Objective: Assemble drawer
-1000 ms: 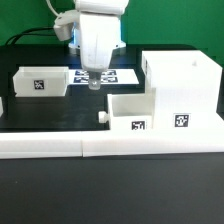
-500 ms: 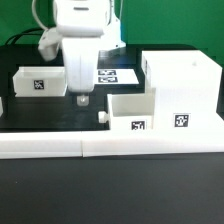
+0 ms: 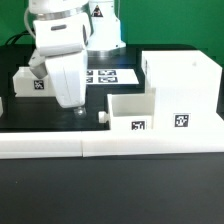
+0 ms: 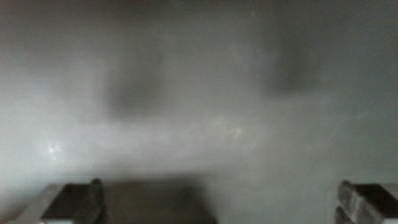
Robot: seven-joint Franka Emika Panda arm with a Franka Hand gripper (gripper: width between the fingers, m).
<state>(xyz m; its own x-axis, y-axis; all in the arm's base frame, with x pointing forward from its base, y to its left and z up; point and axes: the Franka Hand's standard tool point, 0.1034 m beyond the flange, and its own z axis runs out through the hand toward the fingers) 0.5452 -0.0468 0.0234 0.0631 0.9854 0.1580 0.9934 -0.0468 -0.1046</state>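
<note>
The large white drawer housing [image 3: 182, 88] stands at the exterior view's right, with a tag on its front. A smaller open-top tray [image 3: 131, 112] sits against its left side, its knob [image 3: 101, 116] pointing left. A second tagged tray [image 3: 27, 82] stands at the left, partly hidden by my arm. My gripper [image 3: 76, 107] hangs low over the dark table between the two trays, empty. In the wrist view my gripper [image 4: 217, 205] is open, its fingertips [image 4: 71, 202] wide apart, with only a blurred grey surface between them.
The marker board [image 3: 108, 74] lies on the table behind my arm. A long white L-shaped bar [image 3: 60, 147] runs across the table, just in front of the trays.
My arm has moved toward the exterior view's left and nearer the front, from over the marker board to beside the left tray. The parts have not moved.
</note>
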